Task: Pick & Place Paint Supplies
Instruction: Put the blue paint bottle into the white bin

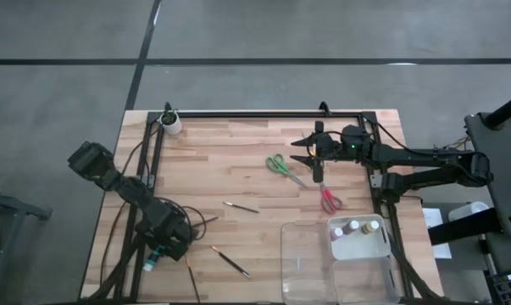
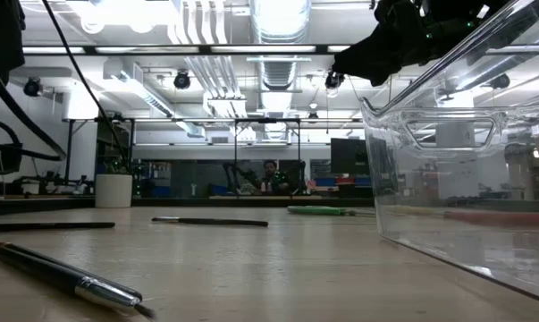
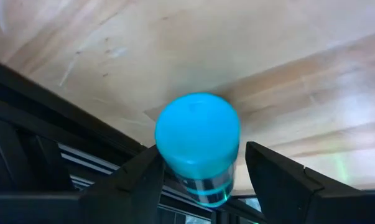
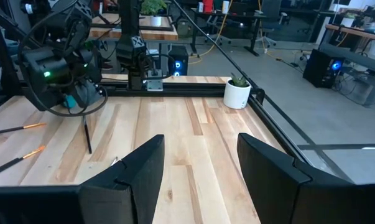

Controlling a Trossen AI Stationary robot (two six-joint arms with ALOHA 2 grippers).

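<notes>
At the near left corner of the pale wooden table [image 1: 238, 169], the left gripper [image 3: 199, 180] has its two dark fingers clamped on a small teal paint bottle [image 3: 198, 146], held over the table's edge beside the black frame. Just beside it on the boards lie thin dark pencil-like brushes, one with an orange tip [image 1: 231, 261] and another further in [image 1: 241, 207]. At the near right corner stands the clear plastic compartment tray [image 1: 306, 263], and in its far right compartment sit small bottles with pale caps [image 1: 354, 227]. Touching the tray's far rim lie scissors with red handles [image 1: 329, 200]. Beyond them, mid-table, lie scissors with green handles [image 1: 280, 165]. The right gripper [image 1: 310, 151] hovers near the green scissors with its fingers apart and nothing between them. In the far left corner stands a small white round cup [image 1: 171, 123] holding a green plant
</notes>
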